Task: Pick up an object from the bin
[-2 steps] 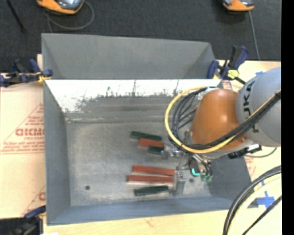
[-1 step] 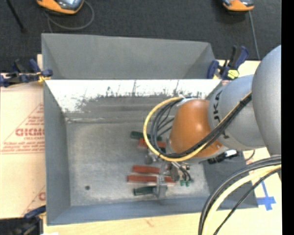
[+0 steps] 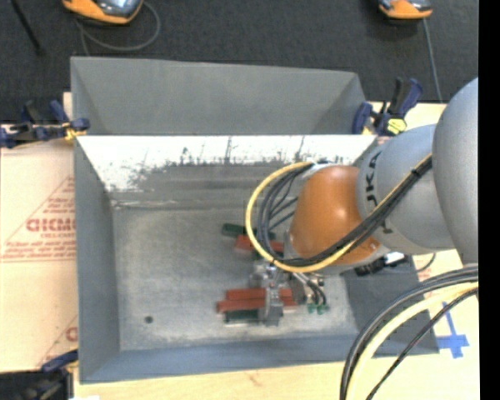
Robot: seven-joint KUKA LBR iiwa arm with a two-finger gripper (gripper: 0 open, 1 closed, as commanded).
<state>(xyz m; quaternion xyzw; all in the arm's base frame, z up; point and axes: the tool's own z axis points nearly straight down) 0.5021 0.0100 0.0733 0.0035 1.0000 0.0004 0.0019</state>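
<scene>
The arm's orange cover (image 3: 327, 213) and looped cables (image 3: 258, 198) hide much of the grey bin's (image 3: 150, 257) right half. Beneath them the end effector (image 3: 271, 300) sits low on a flat red-brown bar (image 3: 237, 302) near the front wall. Whether it is wide or narrow I cannot tell. A small green piece (image 3: 317, 308) lies just right of it, and a red scrap (image 3: 244, 244) behind is half covered.

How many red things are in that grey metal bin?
2: a long flat red bar at the gripper, and a small red piece farther back, beside the arm. The arm may hide more.
</scene>
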